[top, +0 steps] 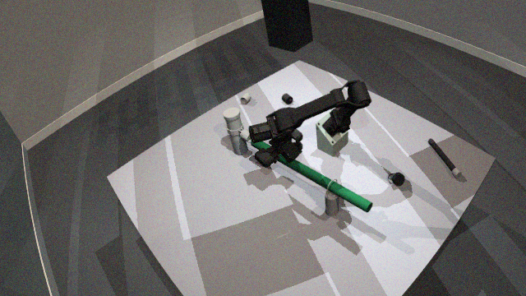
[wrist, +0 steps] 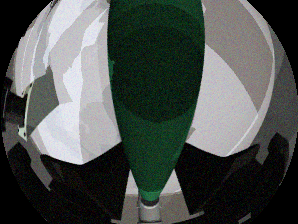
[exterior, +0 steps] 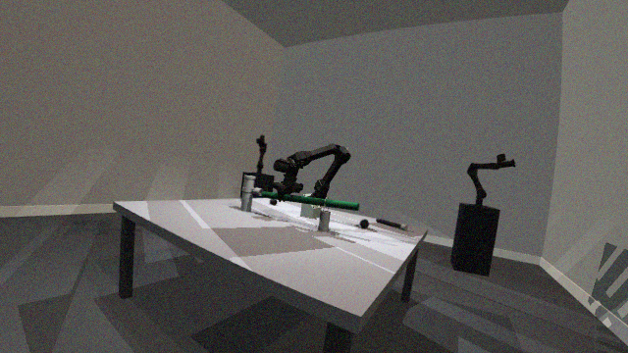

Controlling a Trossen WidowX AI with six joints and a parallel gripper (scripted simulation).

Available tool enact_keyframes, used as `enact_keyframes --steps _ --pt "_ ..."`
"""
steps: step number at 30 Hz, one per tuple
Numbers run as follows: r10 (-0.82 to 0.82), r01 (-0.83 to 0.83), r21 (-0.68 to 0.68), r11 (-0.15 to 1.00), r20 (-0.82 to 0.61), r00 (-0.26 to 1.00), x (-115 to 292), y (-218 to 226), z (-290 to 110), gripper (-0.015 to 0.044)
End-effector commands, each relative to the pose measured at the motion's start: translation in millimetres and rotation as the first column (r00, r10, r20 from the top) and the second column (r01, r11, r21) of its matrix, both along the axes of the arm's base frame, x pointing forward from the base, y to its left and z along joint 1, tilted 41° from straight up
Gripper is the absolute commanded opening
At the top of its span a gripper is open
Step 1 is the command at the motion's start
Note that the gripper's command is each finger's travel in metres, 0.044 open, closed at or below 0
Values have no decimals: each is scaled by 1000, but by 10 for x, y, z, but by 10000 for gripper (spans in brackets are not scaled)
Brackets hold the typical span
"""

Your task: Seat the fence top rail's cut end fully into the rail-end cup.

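The green top rail (top: pixel 316 177) (exterior: pixel 314 200) (wrist: pixel 156 76) runs level above the table and passes through the loop cap on the short grey post (top: pixel 331 203) (exterior: pixel 324 221). My gripper (top: pixel 278 154) (exterior: pixel 285 189) is shut on the rail close to its cut end. That end points at the pale rail-end cup (top: pixel 245 135) (wrist: pixel 150 212) on the big grey post (top: pixel 237 136) (exterior: pixel 247 193). The brace band (top: pixel 232 131) sits partway down the post, below the cap. In the wrist view the rail's tip reaches the cup's mouth; I cannot tell how deep it sits.
The arm's pale base block (top: pixel 331 141) stands behind the rail. A black cylinder (top: pixel 287 99) and a small white one (top: pixel 246 98) lie at the back. A black cap (top: pixel 397 178) and a dark rod (top: pixel 443 156) lie to the right. A black pedestal (exterior: pixel 475 237) stands off the table.
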State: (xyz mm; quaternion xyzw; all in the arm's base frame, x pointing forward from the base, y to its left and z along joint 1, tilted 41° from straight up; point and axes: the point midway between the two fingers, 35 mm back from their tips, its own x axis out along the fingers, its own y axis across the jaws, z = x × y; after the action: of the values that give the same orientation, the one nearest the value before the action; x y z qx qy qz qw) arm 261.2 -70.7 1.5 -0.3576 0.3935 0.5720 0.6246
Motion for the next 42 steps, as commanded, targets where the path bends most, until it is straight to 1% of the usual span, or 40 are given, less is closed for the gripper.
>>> enact_keyframes --steps 1,5,13,33,42 --pt "-1 1 -27 1000 0 1000 -5 -66 39 0" --pt "0 0 -5 1000 -1 1000 -1 -10 8 0" --pt "0 0 -5 1000 -1 1000 -1 -15 11 0" --pt "0 0 -5 1000 -1 1000 11 -110 45 0" --pt "3 -3 -1 1000 -3 1000 -3 -167 -34 0"
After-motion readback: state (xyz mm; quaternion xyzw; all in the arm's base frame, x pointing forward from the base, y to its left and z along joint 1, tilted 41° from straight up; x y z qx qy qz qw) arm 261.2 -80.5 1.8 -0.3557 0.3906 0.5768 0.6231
